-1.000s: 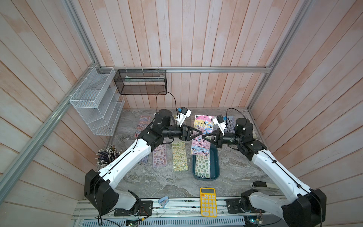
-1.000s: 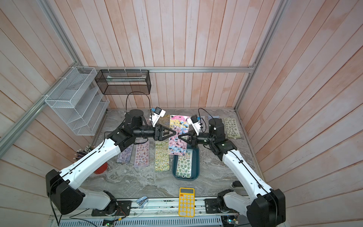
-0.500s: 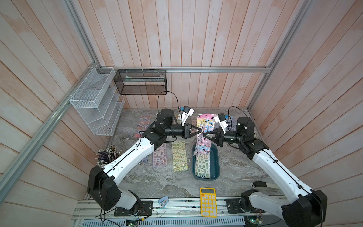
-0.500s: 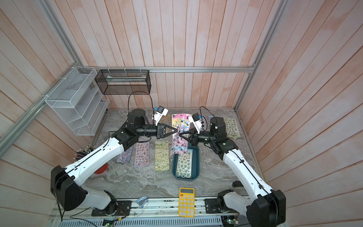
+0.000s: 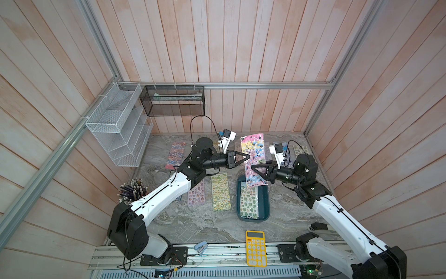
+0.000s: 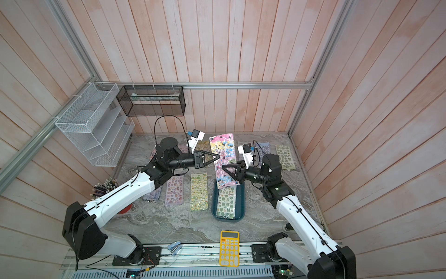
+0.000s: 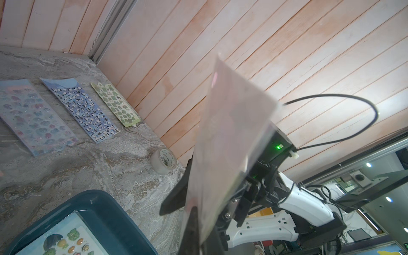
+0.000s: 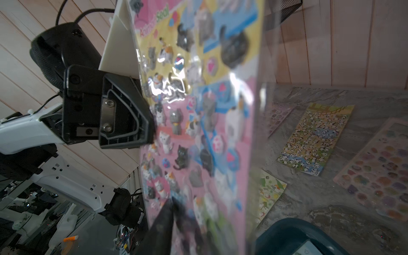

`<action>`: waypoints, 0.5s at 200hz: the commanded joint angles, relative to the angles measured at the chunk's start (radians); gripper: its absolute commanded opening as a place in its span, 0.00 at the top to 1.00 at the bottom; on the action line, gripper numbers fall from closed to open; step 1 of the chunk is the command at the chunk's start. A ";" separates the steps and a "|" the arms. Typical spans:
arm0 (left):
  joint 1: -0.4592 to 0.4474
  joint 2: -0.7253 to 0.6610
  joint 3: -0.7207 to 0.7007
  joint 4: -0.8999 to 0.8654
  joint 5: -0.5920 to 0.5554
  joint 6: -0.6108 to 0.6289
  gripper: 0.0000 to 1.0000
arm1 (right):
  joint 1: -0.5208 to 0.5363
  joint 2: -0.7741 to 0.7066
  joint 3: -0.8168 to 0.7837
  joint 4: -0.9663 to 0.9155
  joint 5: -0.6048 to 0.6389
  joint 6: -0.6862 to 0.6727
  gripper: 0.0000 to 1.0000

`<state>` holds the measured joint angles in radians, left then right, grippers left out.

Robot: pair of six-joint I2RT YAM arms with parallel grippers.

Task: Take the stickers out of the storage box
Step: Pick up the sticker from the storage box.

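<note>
L gripper now pinches glossy sticker sheet.

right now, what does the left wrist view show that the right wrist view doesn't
Only the left wrist view: the plain back of the held sticker sheet and a tape roll by the wall. Only the right wrist view: the sheet's printed cat side, the left end effector shut on its edge, and a yellow panda sheet lying flat. Both: the held sheet and a corner of the storage box.

"Animal Seal" on pink header of cat sticker sheet, tape roll lettering unreadable
</note>
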<state>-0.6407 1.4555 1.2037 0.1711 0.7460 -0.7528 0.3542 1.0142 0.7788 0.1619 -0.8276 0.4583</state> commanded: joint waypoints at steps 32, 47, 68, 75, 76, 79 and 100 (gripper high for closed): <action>-0.002 -0.027 -0.012 0.063 0.011 -0.015 0.99 | 0.003 -0.008 0.048 -0.015 0.036 0.024 1.00; -0.002 -0.037 -0.006 0.040 -0.001 0.007 0.75 | 0.003 -0.001 0.085 -0.116 0.069 -0.023 1.00; 0.006 -0.050 0.006 -0.006 -0.023 0.048 0.36 | 0.003 0.015 0.139 -0.280 0.127 -0.107 1.00; 0.015 -0.057 0.007 -0.018 -0.026 0.055 0.33 | 0.003 0.022 0.160 -0.344 0.158 -0.138 1.00; 0.017 -0.058 0.007 -0.019 -0.026 0.055 0.33 | 0.003 0.023 0.163 -0.353 0.164 -0.143 1.00; 0.020 -0.062 0.005 -0.020 -0.027 0.056 0.32 | 0.003 0.027 0.172 -0.382 0.183 -0.156 1.00; 0.050 -0.100 -0.012 -0.038 -0.050 0.076 0.27 | 0.003 0.065 0.238 -0.583 0.342 -0.239 1.00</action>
<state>-0.6228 1.4155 1.1999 0.1623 0.7280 -0.7273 0.3557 1.0405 0.9451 -0.1349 -0.6830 0.3477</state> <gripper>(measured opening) 0.708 0.047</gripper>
